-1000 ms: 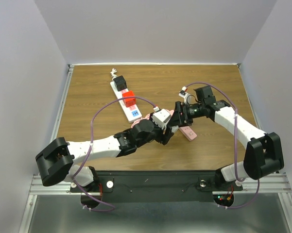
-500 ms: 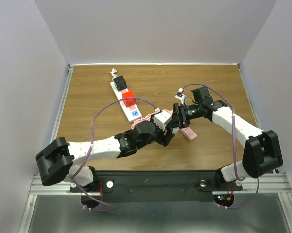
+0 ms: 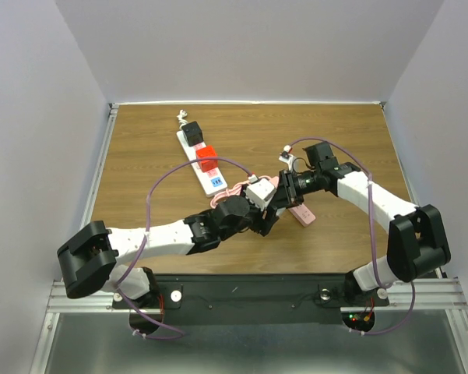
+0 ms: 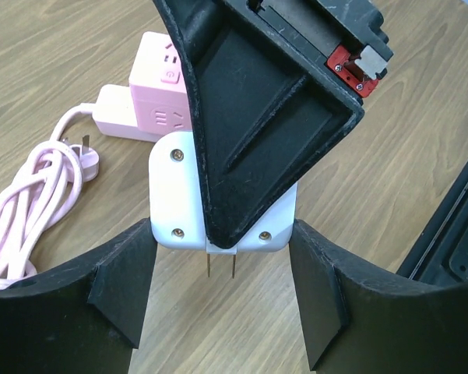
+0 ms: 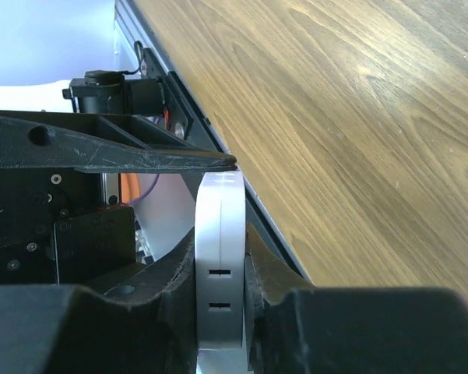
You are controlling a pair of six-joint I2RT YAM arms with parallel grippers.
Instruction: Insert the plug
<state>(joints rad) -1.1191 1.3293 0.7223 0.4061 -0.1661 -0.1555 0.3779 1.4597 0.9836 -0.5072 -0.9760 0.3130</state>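
The plug (image 4: 171, 204) is a flat white block with two metal prongs (image 4: 221, 267), held above the wood. My left gripper (image 4: 222, 261) is shut on its two narrow sides. One black finger of my right gripper covers its broad face. In the right wrist view the plug (image 5: 218, 257) shows edge-on, pressed between both fingers of my right gripper (image 5: 219, 269). From above, the two grippers meet at the plug (image 3: 258, 189) at table centre: left gripper (image 3: 263, 206), right gripper (image 3: 280, 193).
A pink power strip (image 4: 160, 101) with a coiled pink cord (image 4: 31, 210) lies just beyond the grippers. A white power strip (image 3: 188, 148) lies at the back left and carries a black adapter (image 3: 191, 133) and a red plug (image 3: 207, 158).
My right gripper has moved a little left and closed onto the plug's flat faces. The left arm has stayed put, still holding the plug.
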